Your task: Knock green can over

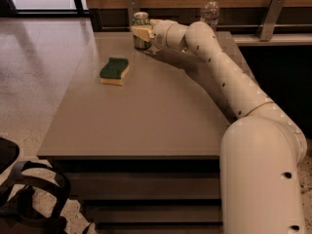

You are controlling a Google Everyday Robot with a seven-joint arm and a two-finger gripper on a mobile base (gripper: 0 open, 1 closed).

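The green can stands upright at the far edge of the grey table, with a dark green label and a silver top rim. My gripper is at the can, its tan fingers across the can's front at mid height, touching or nearly touching it. The white arm reaches in from the lower right across the table. The lower part of the can shows below the fingers.
A green-topped yellow sponge lies on the table's left part. A clear plastic bottle stands at the back right behind my arm. Metal brackets stand along the back wall. A dark chair base is at lower left.
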